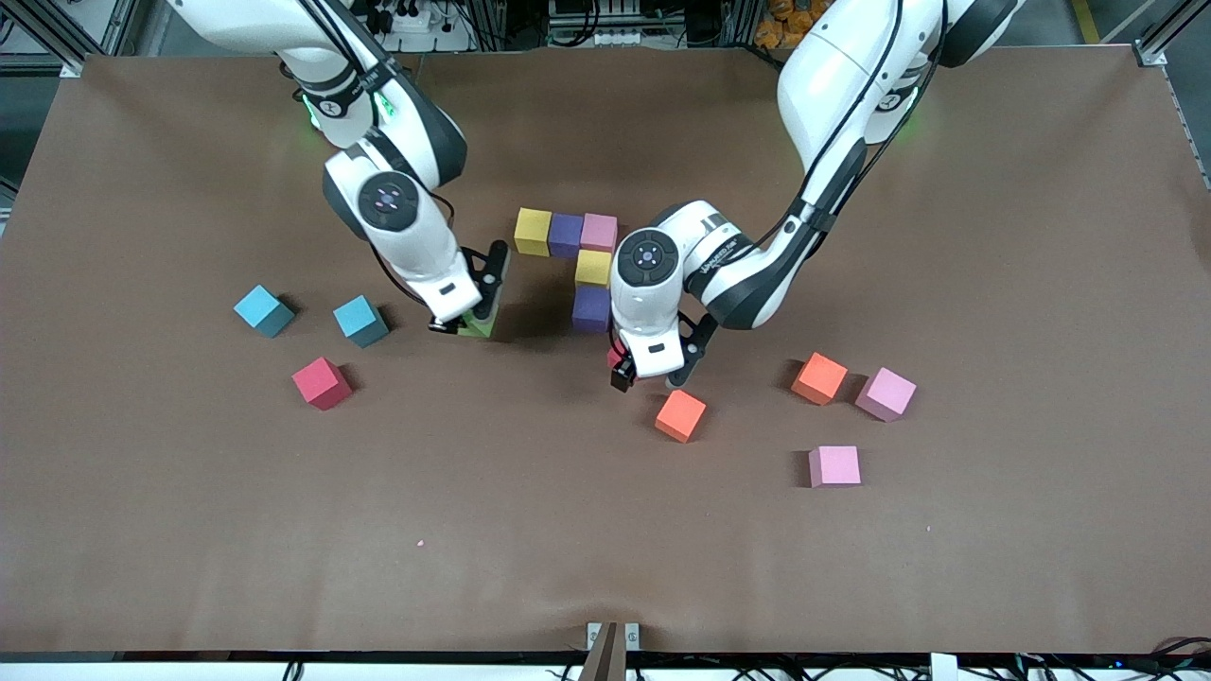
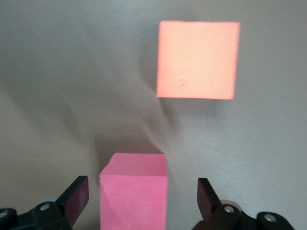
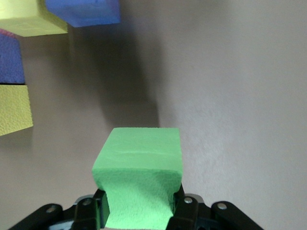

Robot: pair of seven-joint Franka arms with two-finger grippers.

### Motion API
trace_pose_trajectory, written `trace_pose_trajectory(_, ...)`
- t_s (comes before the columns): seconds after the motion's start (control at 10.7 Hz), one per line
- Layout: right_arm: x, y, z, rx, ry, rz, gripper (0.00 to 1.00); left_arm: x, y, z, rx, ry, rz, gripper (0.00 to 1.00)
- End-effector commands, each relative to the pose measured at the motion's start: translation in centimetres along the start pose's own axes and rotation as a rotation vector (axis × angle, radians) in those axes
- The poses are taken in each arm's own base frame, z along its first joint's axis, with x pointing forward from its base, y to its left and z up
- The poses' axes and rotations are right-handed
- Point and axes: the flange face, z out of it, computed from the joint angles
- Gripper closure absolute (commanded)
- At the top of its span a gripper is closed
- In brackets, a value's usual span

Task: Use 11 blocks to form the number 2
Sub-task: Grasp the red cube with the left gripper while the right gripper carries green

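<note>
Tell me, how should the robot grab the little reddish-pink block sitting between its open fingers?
Pinch the reddish-pink block on its two flat upright sides, coming straight down from above. The left gripper is open with one finger on each side of it, and the block sits flat on the table, apart from the orange block.

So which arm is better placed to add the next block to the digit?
Probably the right: the right gripper is shut on the green block beside the partial 2. The left gripper is open around an ungrasped pink-red block.

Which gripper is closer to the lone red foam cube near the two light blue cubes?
Right. The right gripper, shut on the green foam cube, is beside the light blue cubes near the red foam cube; the open left gripper straddles a pink cube.
</note>
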Motion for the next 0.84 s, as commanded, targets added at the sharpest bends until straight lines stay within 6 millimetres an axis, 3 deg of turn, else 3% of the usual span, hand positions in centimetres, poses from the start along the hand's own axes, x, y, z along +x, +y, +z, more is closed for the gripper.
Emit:
trace_pose_trajectory(0.0,4.6,-1.4,3.2,0.0,-0.084,-0.063,0.9,0.7,0.0,1.5,0.007,-0.04,-0.053,0.0)
trace_pose_trajectory(0.09,6.2,-2.7,4.1,-0.014,-0.111,-0.08,0.9,0.0,-0.2,2.0,0.01,-0.044,-0.048,0.0)
trace_pose_trajectory(0.28,6.8,-3.8,5.2,-0.004,-0.124,-0.04,0.9,-0.5,-0.4,3.3,0.017,-0.046,-0.041,0.0)
trace_pose_trajectory(0.47,9.0,-6.2,6.2,-0.008,-0.129,-0.011,0.9,-1.6,-0.9,4.4,0.031,-0.044,-0.026,0.0)
trace_pose_trajectory(0.65,9.8,-7.3,6.7,-0.007,-0.134,-0.012,0.9,-2.2,-1.0,4.6,0.023,-0.047,-0.017,0.0)
trace_pose_trajectory(0.75,9.8,-7.3,6.7,-0.007,-0.134,-0.012,0.9,-1.9,-0.9,4.5,0.023,-0.048,-0.019,0.31)
